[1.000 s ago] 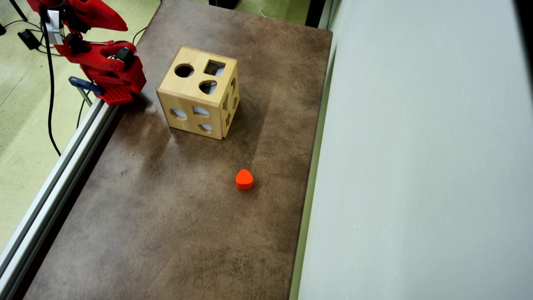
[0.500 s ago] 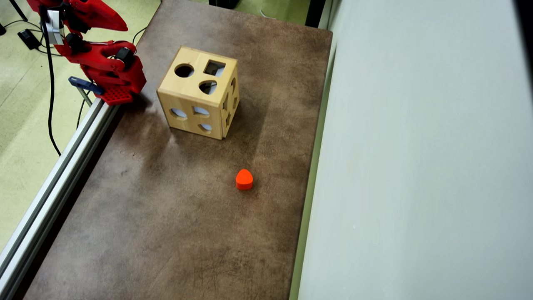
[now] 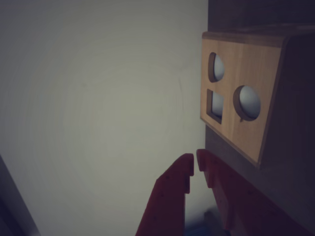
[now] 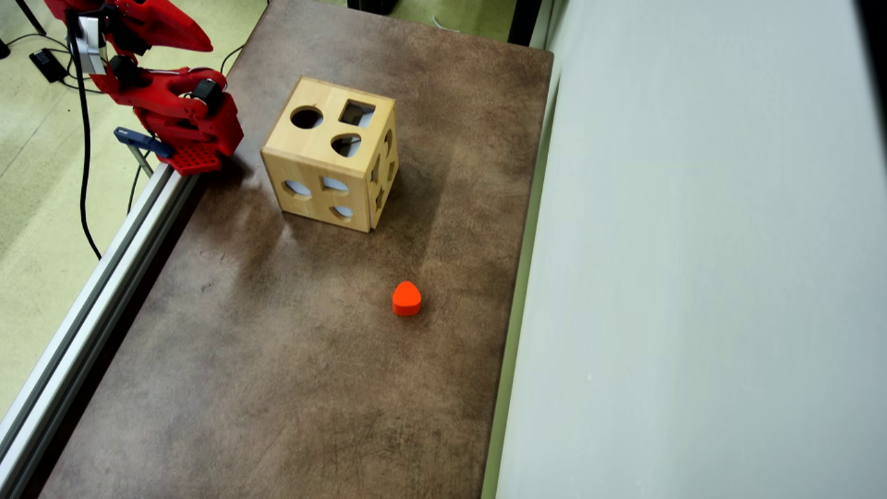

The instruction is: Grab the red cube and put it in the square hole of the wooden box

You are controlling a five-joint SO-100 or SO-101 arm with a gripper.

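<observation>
- Claw: fingers pressed together, empty, aimed at the wall beside the wooden box.
- Red block, rounded rather than cubic, lies on the mat, well apart from the box.
- Reaching hasn't begun; next, spread and descend over it.

Wooden box: pale, smooth-sanded wood with faint grain, satin finish, cleanly cut holes. Red block: smooth, slightly glossy, material cannot be told. Table mat: brown, matt, mottled and scuffed, leather-like. Table-edge rail: silver extruded metal, brushed sheen. Arm: red matt plastic; gripper fingers show layered ridges in the wrist view. Wall panel: pale grey, smooth, matt.
</observation>
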